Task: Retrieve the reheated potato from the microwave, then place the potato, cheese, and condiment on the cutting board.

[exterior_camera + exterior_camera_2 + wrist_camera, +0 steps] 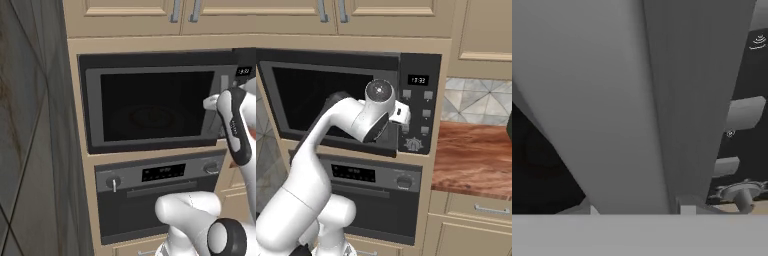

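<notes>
Your microwave [150,107] sits in the cabinet wall with its door slightly ajar, oven [155,202] right below. Gripper [214,102] is at the door's right edge on the vertical handle [637,100]. Jaws look clamped on that handle. Wood worktop [476,157] lies further right.

I count one microwave [150,107] in front of me and one oven [150,200] beneath it. The oven carries two knobs [113,183]. Above, two cabinet door handles [176,10] show. To my right, one wood counter [476,160] and one drawer handle [491,210].
</notes>
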